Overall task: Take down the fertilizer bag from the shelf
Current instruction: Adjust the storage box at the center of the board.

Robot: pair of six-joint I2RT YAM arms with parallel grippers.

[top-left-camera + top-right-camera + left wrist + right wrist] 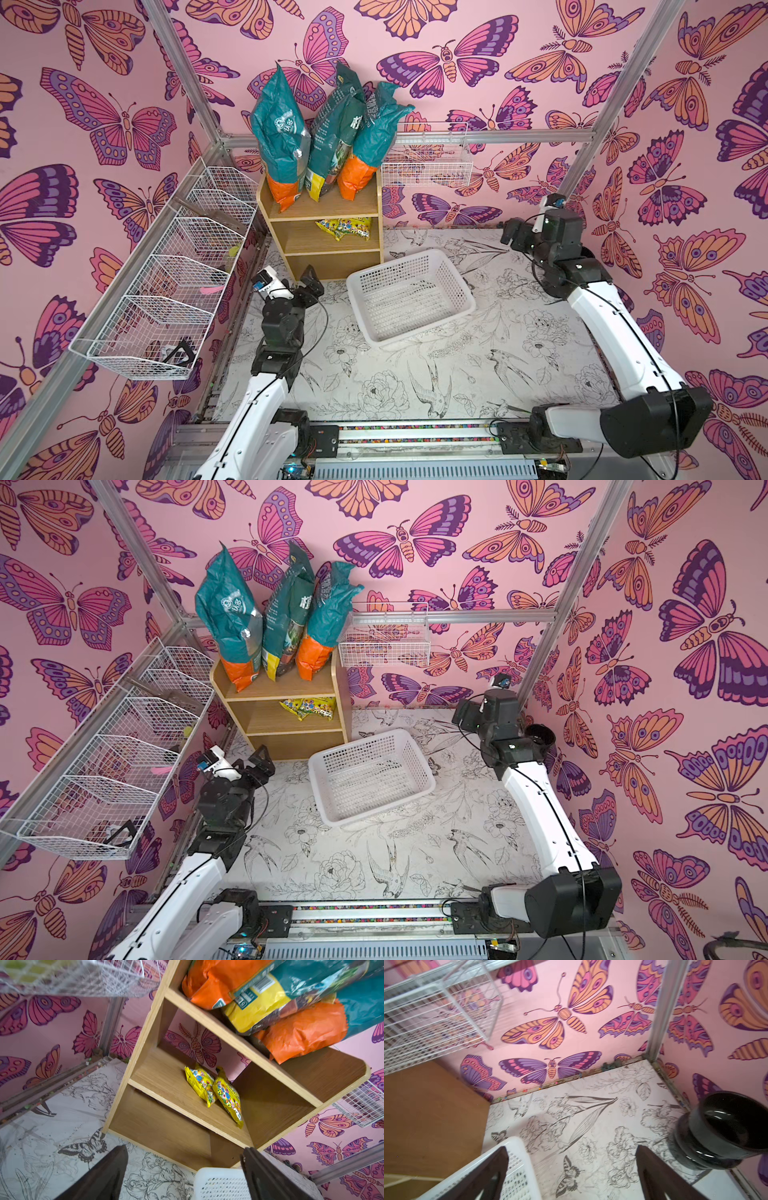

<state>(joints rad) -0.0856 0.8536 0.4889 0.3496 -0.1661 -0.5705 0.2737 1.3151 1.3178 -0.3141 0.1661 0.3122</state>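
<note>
Three tall fertilizer bags stand side by side on the top tier of the light-wood shelf [328, 232] [286, 725] at the back left: a teal-and-orange bag [278, 133] [230, 617], a teal-and-yellow bag [332, 137], and another teal-and-orange bag [370, 141]. The left wrist view looks up at their bottoms [259, 1007] above the shelf [170, 1088]. My left gripper [309, 282] [185, 1167] is open, in front of the shelf and holding nothing. My right gripper [509, 232] [571, 1167] is open and empty at the back right, apart from the shelf.
Two small yellow packets [345, 227] [214, 1088] lie on the middle tier. An empty white perforated basket [411, 297] [521, 1167] sits on the table right of the shelf. White wire baskets [174, 282] line the left wall, and another one [428, 162] hangs at the back. A black pot [724, 1130] stands by the right wall.
</note>
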